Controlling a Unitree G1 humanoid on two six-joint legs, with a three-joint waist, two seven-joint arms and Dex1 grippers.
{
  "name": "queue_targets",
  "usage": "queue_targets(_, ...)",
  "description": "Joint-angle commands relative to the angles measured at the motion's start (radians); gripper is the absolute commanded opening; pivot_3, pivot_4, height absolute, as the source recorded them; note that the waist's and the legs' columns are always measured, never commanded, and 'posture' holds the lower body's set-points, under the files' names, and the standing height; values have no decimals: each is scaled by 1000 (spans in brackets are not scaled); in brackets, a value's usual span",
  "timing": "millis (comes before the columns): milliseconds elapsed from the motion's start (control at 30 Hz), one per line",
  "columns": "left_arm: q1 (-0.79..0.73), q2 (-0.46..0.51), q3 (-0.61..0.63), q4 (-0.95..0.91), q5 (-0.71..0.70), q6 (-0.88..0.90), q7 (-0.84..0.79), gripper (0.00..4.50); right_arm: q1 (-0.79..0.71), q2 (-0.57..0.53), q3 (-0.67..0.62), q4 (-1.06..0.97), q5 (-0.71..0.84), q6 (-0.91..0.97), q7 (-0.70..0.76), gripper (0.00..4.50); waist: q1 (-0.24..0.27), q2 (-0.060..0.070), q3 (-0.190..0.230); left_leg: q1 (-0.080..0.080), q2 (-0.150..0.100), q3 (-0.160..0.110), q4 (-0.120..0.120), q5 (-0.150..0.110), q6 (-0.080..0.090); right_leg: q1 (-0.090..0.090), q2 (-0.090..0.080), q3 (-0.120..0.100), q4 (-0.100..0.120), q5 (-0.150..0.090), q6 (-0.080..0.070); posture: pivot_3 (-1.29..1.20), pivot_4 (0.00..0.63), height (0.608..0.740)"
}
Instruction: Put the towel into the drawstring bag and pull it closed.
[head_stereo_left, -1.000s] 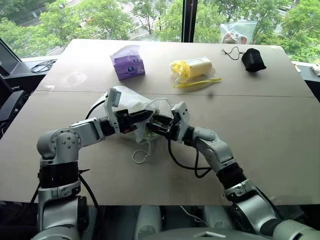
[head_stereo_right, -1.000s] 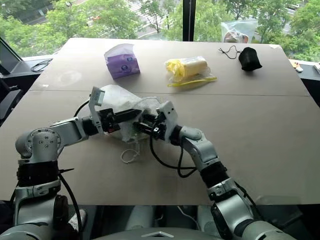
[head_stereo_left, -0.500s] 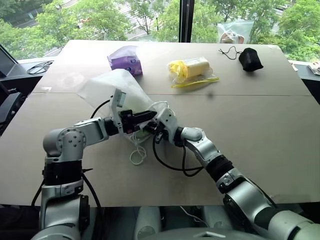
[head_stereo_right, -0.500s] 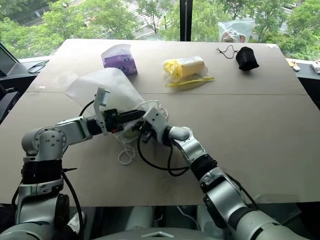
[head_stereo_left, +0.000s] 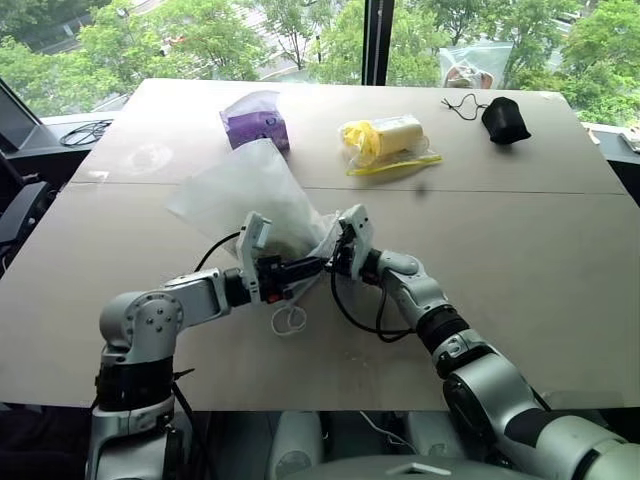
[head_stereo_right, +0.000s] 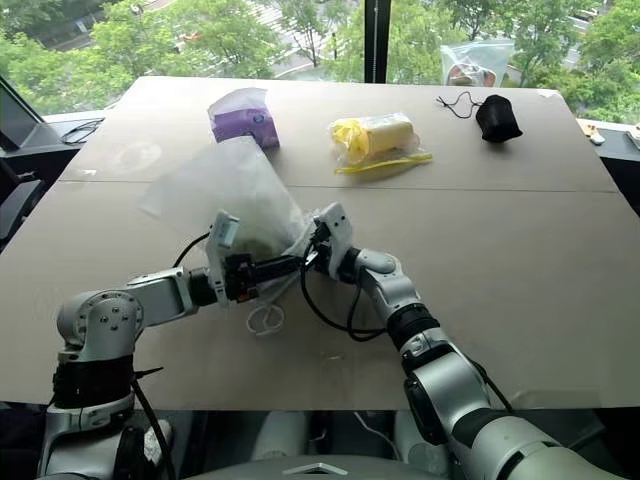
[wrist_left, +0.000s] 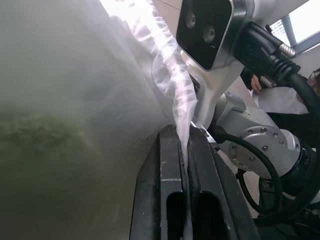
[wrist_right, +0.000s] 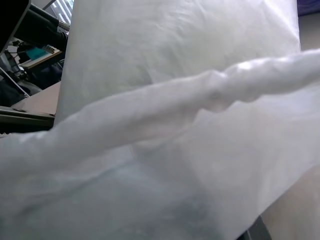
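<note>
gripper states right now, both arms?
Left gripper: shut on the drawstring bag, pinching its rim fabric.
Right gripper: shut at the bag's mouth; what it holds cannot be told.

Office-like room: big table (head_stereo_left: 560, 260) beside tall windows (head_stereo_left: 300, 40).

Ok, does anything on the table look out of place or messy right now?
Nothing looks spilled or damaged. The drawstring bag stands lifted and crumpled between the two end effectors, with a cord loop trailing on the table. The left end effector is shut on the bag's gathered edge. A greenish shape, likely the towel, shows through the fabric.
</note>
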Motion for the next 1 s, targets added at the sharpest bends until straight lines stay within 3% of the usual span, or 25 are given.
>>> queue_targets(33, -19, -51, -27, -82, -58, -1, 17, 0, -12, 175, 26, 43, -13, 6, -11, 26, 0, 0, 0, 0, 0, 0, 0, 0, 0, 0, 0, 0, 0, 0, 0, 0, 150, 740)
queue_targets(133, -33, -35, -9, -79, -46, -18, 17, 0, 3, 133, 21, 21, -20, -2, -22, 26, 0, 0, 0, 0, 0, 0, 0, 0, 1, 0, 0, 0, 0, 0, 0, 0, 150, 740)
queue_targets(167, -39, -20, -3, -71, -24, -42, 7, 0, 23, 103, 21, -22, -23, -1, -25, 686, 0, 0, 0, 0, 0, 0, 0, 0, 1, 0, 0, 0, 0, 0, 0, 0, 150, 740)
queue_targets(367, -137, 112, -41, 55, 143, -269, -168, 0, 199, -90, 34, -421, -75, 79, -79, 3411, 2, 1, 1, -1, 0, 0, -1, 0, -3, -1, 0, -1, 0, 0, 0, 0, 150, 740)
queue_targets(500, -238, 244, -166, 162, 283, -431, -399, 0, 341, -255, 0, -798, -45, 257, -81, 3411, 16, 2, 2, -2, -2, 0, -1, 0, -3, -1, -1, -1, -1, 0, 0, 0, 150, 740)
queue_targets(633, -333, 289, -295, 298, 445, -658, -596, 0, 403, -376, -24, -959, -82, 375, -130, 3411, 23, 3, 2, -2, -2, 1, -2, -2, 0, -3, -1, -1, -2, -2, 1, 0, 150, 740)
queue_targets(800, -511, 276, -388, 497, 571, -849, -786, 0, 366, -378, -32, -880, -139, 405, -230, 3411, 22, 2, 3, -4, -2, 1, -2, 0, 5, -5, 4, -2, -1, -3, 1, 0, 150, 740)
queue_targets(1000, -656, 260, -428, 682, 679, -1021, -919, 0, 311, -329, 26, -727, -156, 344, -182, 3411, 22, 2, 4, -6, -2, 3, 0, 0, 5, -8, 11, 1, -1, -3, 2, 0, 150, 740)
